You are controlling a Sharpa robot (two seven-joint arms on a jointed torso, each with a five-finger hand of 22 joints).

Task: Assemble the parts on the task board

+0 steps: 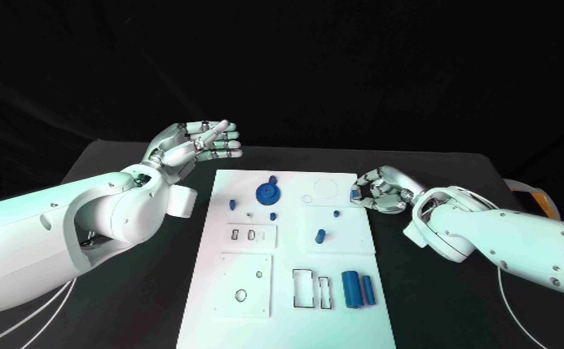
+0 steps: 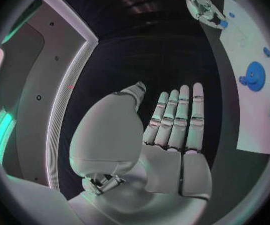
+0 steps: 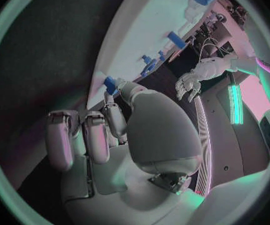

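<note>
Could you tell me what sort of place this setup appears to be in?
Probably a robotics lab test bench: a black table against a dark backdrop carries a white task board with small blue parts such as a blue toothed disc, and two silver many-fingered hands, left hand and right hand, work over it.

The task board (image 1: 235, 316) is white against the black bench (image 1: 129, 202). On it, a blue gear (image 1: 269, 194), two blue cylinders (image 1: 357, 289) and smaller blue pegs (image 1: 319, 236). A small blue part (image 1: 355, 194) sits at the silver fingers (image 1: 374, 186) of the right hand (image 1: 383, 189) (arms white). The left hand (image 1: 194, 143) is silver too.
</note>
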